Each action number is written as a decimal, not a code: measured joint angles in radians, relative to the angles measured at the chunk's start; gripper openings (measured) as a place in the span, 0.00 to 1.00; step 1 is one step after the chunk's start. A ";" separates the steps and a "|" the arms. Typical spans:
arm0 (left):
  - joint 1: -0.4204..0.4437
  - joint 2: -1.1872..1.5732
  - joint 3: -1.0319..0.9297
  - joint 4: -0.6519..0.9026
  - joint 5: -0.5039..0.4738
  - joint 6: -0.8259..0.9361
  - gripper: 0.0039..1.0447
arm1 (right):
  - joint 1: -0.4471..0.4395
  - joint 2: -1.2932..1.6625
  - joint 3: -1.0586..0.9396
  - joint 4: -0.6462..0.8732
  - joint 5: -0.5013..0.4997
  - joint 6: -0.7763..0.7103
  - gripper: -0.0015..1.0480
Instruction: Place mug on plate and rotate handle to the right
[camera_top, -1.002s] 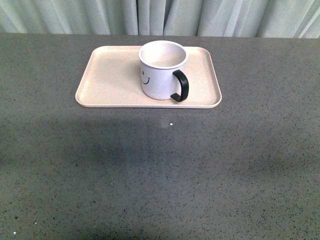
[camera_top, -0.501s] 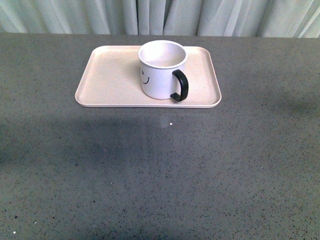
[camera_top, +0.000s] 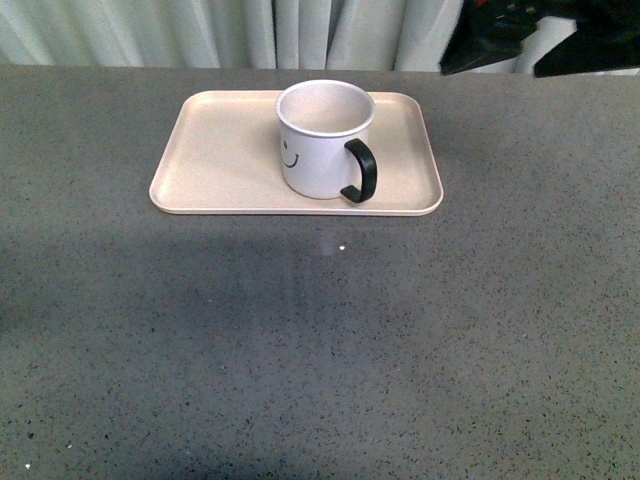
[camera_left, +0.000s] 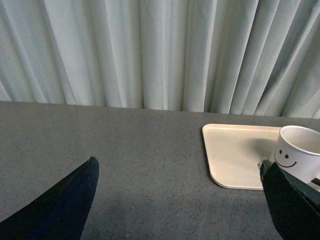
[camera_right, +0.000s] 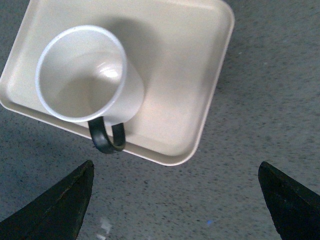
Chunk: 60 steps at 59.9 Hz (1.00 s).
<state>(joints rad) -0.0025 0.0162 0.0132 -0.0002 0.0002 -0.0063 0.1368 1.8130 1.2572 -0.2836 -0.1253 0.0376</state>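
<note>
The white mug (camera_top: 320, 150) with a smiley face stands upright on the pale pink-beige plate (camera_top: 220, 160), right of its middle. Its black handle (camera_top: 362, 172) points to the front right. My right arm (camera_top: 590, 30) shows dark at the top right, high above the table. My right gripper (camera_right: 175, 167) is open and empty, looking down on the mug (camera_right: 82, 75), the handle (camera_right: 107, 140) and the plate (camera_right: 180, 75). My left gripper (camera_left: 180, 170) is open and empty, low over the table left of the plate (camera_left: 235, 155) and the mug (camera_left: 300, 155).
A dark grey speckled table (camera_top: 320, 350) carries the plate near its far edge. Pale pleated curtains (camera_top: 250, 30) hang behind the table. A small white speck (camera_top: 342, 248) lies in front of the plate.
My right arm has come into the front view at the top right. The mug and the plate have not moved.
</note>
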 joint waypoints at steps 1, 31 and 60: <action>0.000 0.000 0.000 0.000 0.000 0.000 0.91 | 0.012 0.014 0.008 -0.003 0.001 0.010 0.91; 0.000 0.000 0.000 0.000 0.000 0.000 0.91 | 0.075 0.276 0.299 -0.124 0.047 0.191 0.91; 0.000 0.000 0.000 0.000 0.000 0.000 0.91 | 0.097 0.393 0.436 -0.195 0.044 0.303 0.91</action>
<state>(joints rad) -0.0025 0.0158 0.0132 -0.0002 0.0002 -0.0063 0.2333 2.2063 1.6932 -0.4786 -0.0811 0.3405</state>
